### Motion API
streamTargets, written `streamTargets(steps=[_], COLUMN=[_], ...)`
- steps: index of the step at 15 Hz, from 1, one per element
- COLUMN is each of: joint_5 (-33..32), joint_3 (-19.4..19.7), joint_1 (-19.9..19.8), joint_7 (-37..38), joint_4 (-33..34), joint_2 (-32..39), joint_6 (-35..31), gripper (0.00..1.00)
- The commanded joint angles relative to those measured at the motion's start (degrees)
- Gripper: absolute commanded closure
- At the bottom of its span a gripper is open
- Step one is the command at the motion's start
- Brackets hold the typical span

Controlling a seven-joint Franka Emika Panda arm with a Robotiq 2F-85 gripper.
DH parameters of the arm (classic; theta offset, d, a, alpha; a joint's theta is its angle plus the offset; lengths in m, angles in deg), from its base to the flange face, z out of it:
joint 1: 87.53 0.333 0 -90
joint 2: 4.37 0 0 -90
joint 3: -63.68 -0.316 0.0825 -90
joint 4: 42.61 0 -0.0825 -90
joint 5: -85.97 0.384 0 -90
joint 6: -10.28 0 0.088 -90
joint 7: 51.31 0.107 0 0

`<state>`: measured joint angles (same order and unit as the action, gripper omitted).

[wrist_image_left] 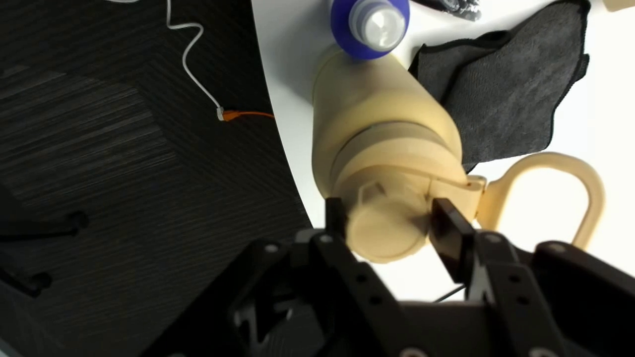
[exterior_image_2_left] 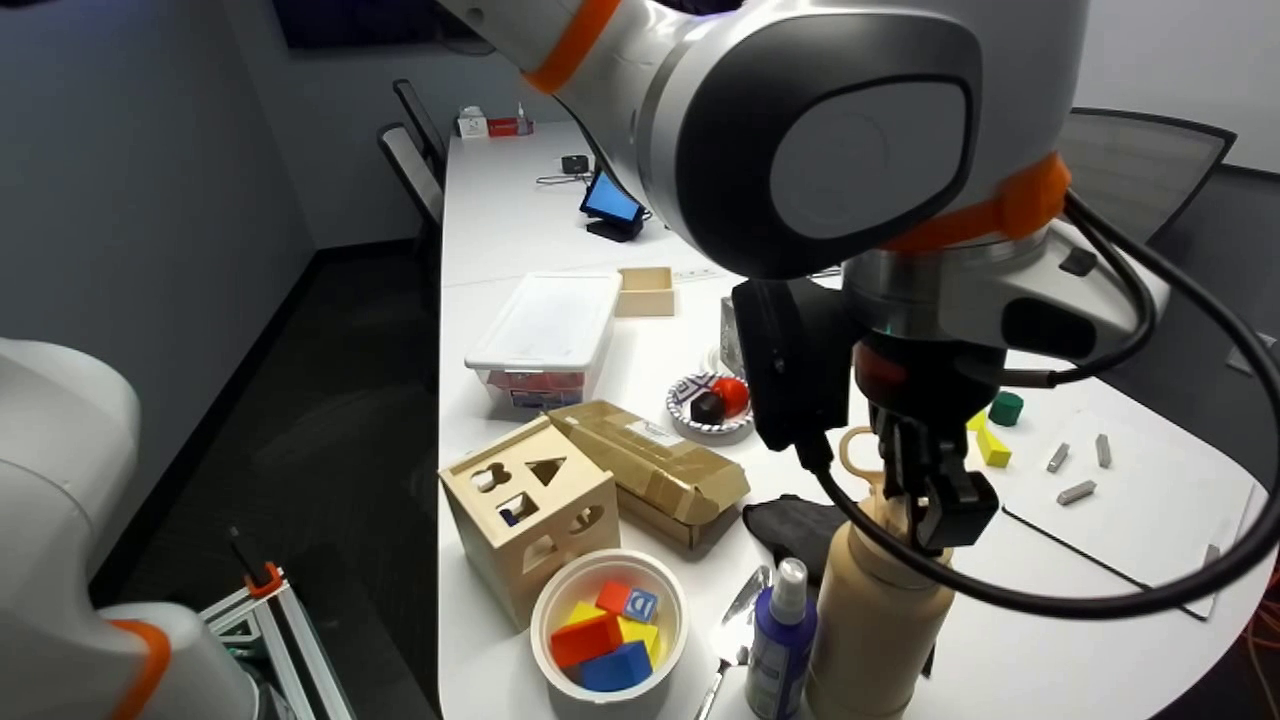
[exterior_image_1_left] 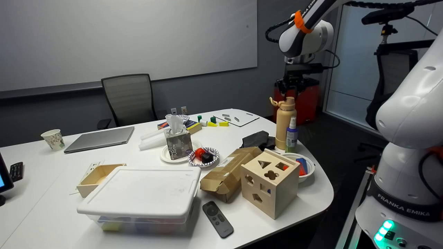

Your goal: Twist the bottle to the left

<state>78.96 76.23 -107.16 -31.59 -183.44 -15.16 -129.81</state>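
Note:
The bottle (exterior_image_1_left: 285, 124) is tall, slim and tan, with a peach-tan lid and a loop handle. It stands upright near the table's edge and also shows in the other views (exterior_image_2_left: 878, 620) (wrist_image_left: 382, 94). My gripper (exterior_image_1_left: 290, 93) points down over its top. In the wrist view, the two fingers of my gripper (wrist_image_left: 388, 218) sit close against opposite sides of the round cap (wrist_image_left: 387, 233). The handle loop (wrist_image_left: 593, 193) sticks out past the right finger. In an exterior view the fingers (exterior_image_2_left: 932, 505) and a cable hide part of the lid.
A purple spray bottle (exterior_image_2_left: 782, 640) stands right beside the bottle. A dark cloth (wrist_image_left: 506, 94) lies close by. The wooden shape-sorter cube (exterior_image_1_left: 270, 180), a bowl of blocks (exterior_image_2_left: 610, 620) and a cardboard box (exterior_image_1_left: 230, 171) are near. The table edge (wrist_image_left: 278, 129) runs close to the bottle.

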Motion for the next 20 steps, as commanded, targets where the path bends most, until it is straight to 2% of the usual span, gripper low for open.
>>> streamTargets(steps=[1,7,20], joint_5=[0.3,0.4,3.3], joint_3=[0.3,0.5,1.5], joint_1=[0.2,0.4,1.8], joint_7=[0.4,-1.4,-14.4], joint_4=[0.5,0.4,0.0], joint_2=[0.4,0.2,0.4], joint_6=[-0.7,-0.2,0.6], gripper=[0.80,0.81,0.81])
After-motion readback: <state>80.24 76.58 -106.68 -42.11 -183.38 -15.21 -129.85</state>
